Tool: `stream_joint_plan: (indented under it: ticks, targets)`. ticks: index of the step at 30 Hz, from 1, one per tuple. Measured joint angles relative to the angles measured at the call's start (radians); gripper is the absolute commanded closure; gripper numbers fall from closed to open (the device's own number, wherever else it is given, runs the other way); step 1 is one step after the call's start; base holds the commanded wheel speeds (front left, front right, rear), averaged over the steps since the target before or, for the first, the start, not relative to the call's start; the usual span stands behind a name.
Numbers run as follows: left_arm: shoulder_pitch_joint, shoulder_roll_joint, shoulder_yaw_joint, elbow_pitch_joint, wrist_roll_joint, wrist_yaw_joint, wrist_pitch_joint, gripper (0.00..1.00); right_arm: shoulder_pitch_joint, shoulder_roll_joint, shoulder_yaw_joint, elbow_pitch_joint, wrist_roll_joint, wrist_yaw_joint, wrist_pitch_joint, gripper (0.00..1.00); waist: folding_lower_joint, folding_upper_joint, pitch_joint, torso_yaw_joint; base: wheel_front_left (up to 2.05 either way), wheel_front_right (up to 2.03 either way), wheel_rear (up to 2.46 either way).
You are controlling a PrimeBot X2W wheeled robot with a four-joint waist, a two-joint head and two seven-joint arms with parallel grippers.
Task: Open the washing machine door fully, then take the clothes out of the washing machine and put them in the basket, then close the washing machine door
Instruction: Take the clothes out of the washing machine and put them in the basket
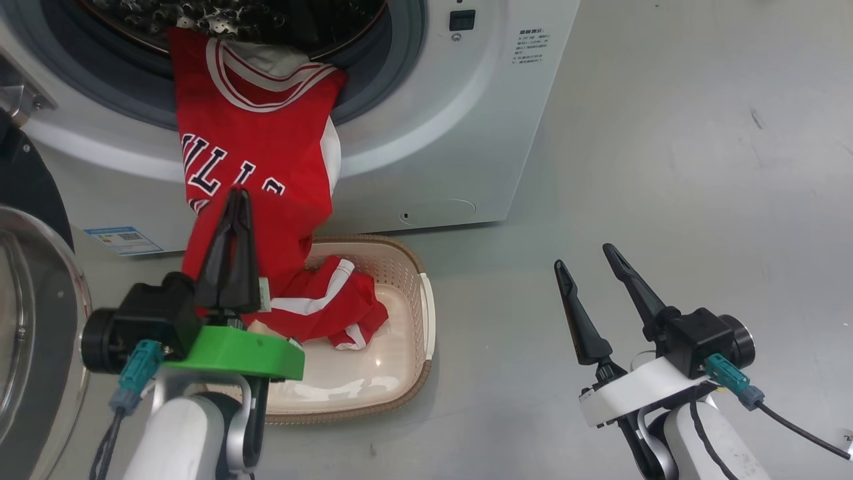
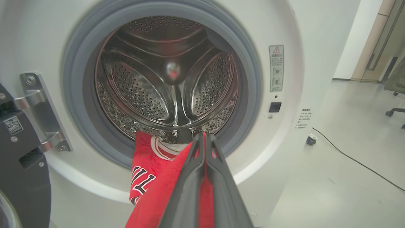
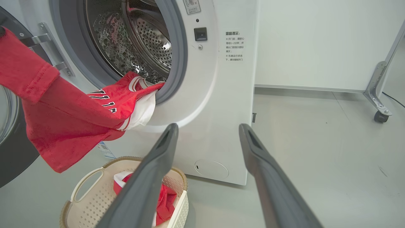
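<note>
Grey floor (image 1: 666,167) before washing machine (image 1: 466,133) — unloading step: left gripper (image 1: 234,193) pinches jersey (image 1: 253,133), stretched from drum (image 1: 220,20), held above basket (image 1: 413,267); right gripper (image 1: 583,256) spread wide. Next likely — pull collar clear, lower, release.

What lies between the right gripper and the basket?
Bare grey floor; the head view shows nothing else between the basket and the open right gripper.

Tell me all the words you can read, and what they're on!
"ULL": letters showing on the jersey.
"温馨提示:": heading of the notice on the washer; its smaller lines are blurred.
Warning label, blue label, door sticker: too small to read.
</note>
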Motion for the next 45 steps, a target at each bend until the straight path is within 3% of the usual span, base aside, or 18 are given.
stream_joint_plan:
  ticks: [18,45]
  targets:
    - [0.038,-0.022,-0.074,0.219,-0.044,0.000,0.032,1.00,-0.012,-0.001,0.008,-0.033,-0.003,0.007,0.000,0.00,0.0000,0.0000,0.087,-0.035,0.00,0.00,0.00]
    - [-0.308,-0.028,0.008,0.737,-0.071,-0.001,0.034,1.00,-0.154,0.000,0.007,-0.080,0.037,0.010,0.000,0.00,0.0000,0.0000,0.320,-0.166,0.00,0.00,0.00]
